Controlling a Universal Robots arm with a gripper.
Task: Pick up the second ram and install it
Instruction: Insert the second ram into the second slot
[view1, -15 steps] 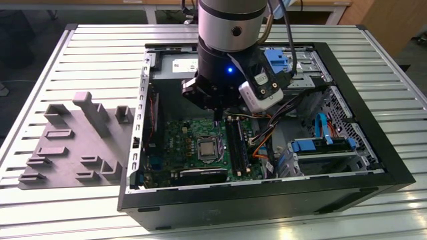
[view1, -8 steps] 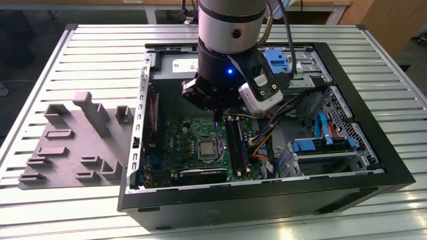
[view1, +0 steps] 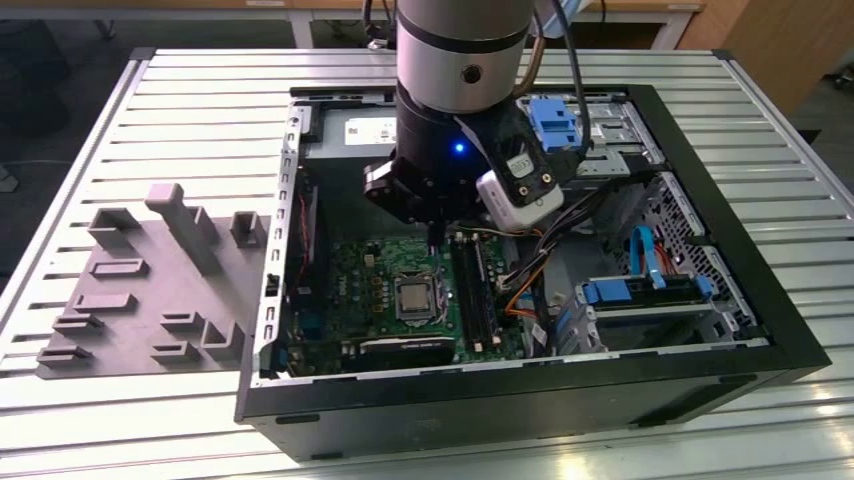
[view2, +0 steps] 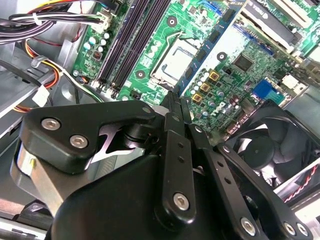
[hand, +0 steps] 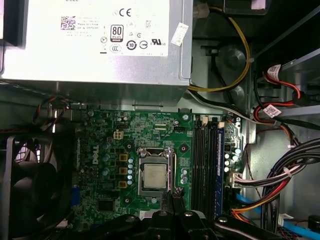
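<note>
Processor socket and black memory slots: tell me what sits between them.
In the first wrist view, a narrow strip of green motherboard carrying a few small round capacitors separates the processor socket from the black memory slots.

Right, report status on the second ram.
Done: one blue stick sits seated on the motherboard beside the black memory slots. In hand: the second ram; the gripper hangs shut near the processor socket. Left: installing the second ram.
</note>
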